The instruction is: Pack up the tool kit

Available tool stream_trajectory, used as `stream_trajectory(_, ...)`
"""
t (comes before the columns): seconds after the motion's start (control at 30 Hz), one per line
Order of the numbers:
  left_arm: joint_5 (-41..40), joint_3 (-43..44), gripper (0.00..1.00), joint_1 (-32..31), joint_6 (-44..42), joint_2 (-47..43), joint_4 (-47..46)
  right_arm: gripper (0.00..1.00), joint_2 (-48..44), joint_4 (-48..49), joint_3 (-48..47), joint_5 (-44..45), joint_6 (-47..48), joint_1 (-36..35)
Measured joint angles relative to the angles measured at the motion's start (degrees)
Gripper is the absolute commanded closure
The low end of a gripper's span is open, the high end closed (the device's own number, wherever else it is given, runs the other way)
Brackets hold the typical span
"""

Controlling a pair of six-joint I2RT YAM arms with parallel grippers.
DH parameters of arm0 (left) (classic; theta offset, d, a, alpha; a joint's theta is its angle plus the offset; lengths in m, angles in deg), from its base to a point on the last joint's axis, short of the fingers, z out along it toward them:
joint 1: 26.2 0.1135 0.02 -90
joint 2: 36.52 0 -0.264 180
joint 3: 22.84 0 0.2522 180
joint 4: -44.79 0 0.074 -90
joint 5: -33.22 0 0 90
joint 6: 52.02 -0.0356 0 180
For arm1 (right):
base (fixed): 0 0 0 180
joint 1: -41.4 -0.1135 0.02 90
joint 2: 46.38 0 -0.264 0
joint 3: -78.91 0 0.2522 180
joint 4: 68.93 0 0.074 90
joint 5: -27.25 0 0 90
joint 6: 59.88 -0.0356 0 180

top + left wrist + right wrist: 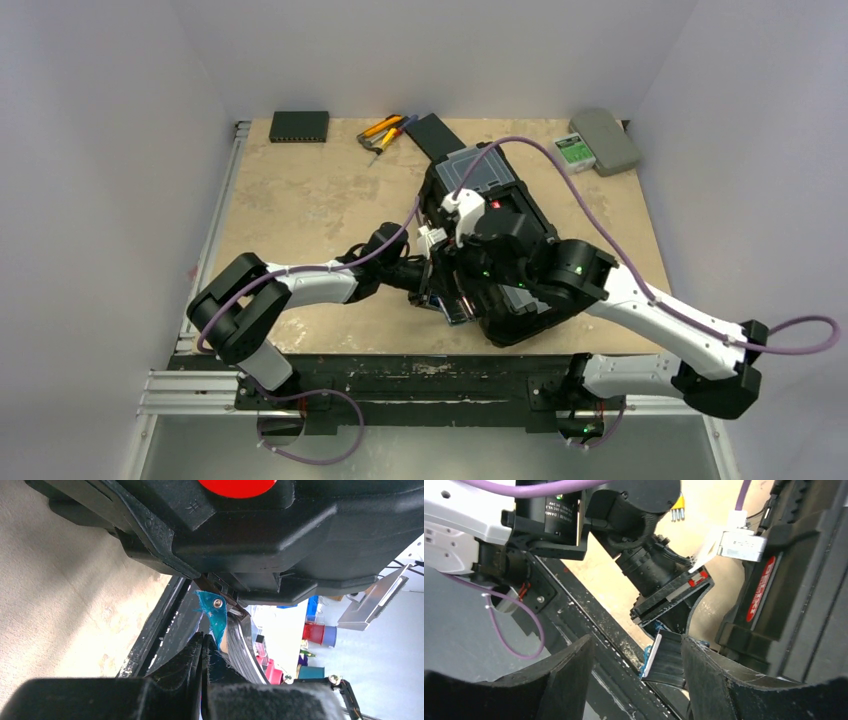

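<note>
Where left gripper point(203, 639) meets frayed blue piece point(212, 611), moulded black toolbox point(310, 535) overhangs.

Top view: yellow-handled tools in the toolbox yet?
No, the yellow-handled hand tools lie on the table near its far edge, outside the toolbox.
</note>
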Motion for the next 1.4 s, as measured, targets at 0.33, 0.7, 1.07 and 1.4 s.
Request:
stream_trajectory(0.33, 0.2, 0.0, 1.0, 0.0, 0.0, 0.0, -0.1, 0.4, 9.6, -9.3, -1.9, 18.8, -7.8, -15.1)
stream_trajectory(0.7, 0.2, 0.0, 1.0, 0.0, 0.0, 0.0, -0.1, 0.42, 16.5, -16.4, -1.9, 28.5, -15.1, -18.8)
stream_trajectory(1.07, 0.2, 0.0, 1.0, 0.0, 0.0, -0.3, 0.3, 0.46, 18.6, -16.6, 1.7, 29.1, -17.2, -18.7)
stream_trajectory(1.4, 0.2, 0.0, 1.0, 0.0, 0.0, -0.6, 0.7, 0.67, 19.1, -17.0, 2.8, 29.2, -17.6, -17.2)
